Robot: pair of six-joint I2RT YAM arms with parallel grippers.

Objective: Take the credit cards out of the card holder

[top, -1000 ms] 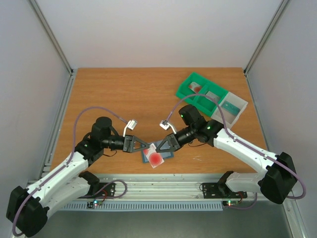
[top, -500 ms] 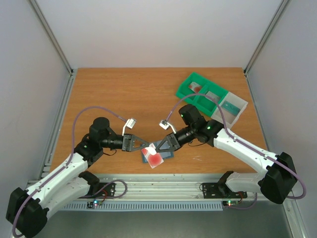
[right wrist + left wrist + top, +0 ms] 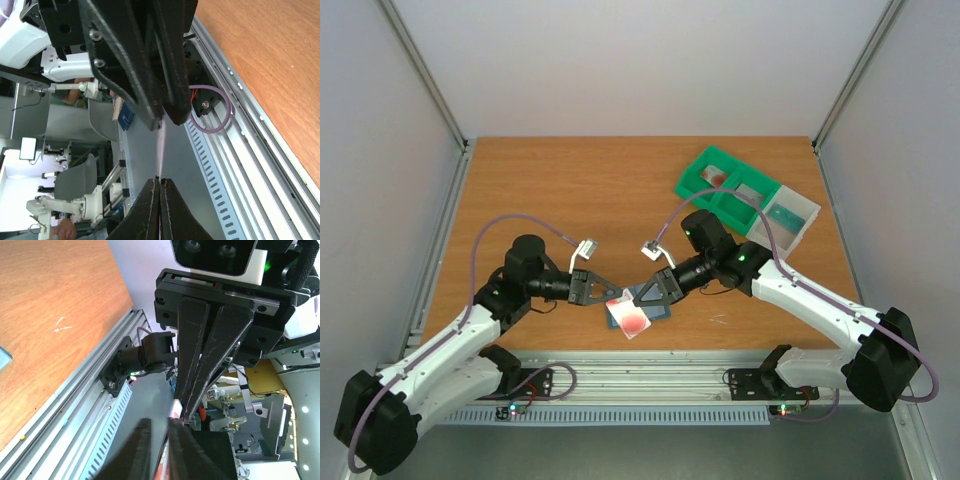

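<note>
Where the two arms reach inward and meet near the front edge of the table (image 3: 570, 190), the card holder (image 3: 658, 309) lies just under their tips, a small slate-blue flat shape set at a slight angle. A red-pink card (image 3: 633, 320) is up in the air between the grippers, above the holder, and covers much of the holder's middle; its free end points toward the table's front edge. The left gripper (image 3: 611, 294) comes in from the left, with its tips at the upper left corner of the holder and card. In the left wrist view a narrow gap shows between its fingers (image 3: 180, 450) with a reddish sliver in it, but I cannot tell whether the pads press on that sliver. The right gripper (image 3: 636, 298) comes in from the right and faces the left one almost tip to tip over the holder's far edge. Its fingers (image 3: 170, 210) are pressed together, and in the right wrist view the card, seen edge-on as a thin pink line, runs straight into their tips; what exactly they pinch I cannot tell. Well apart, toward the far right of the table, a green tray (image 3: 692, 183) sits touching a white tray (image 3: 808, 212). A reddish piece (image 3: 714, 177) lies in the green tray's far compartment, and a teal piece (image 3: 783, 213) lies in the white tray.
</note>
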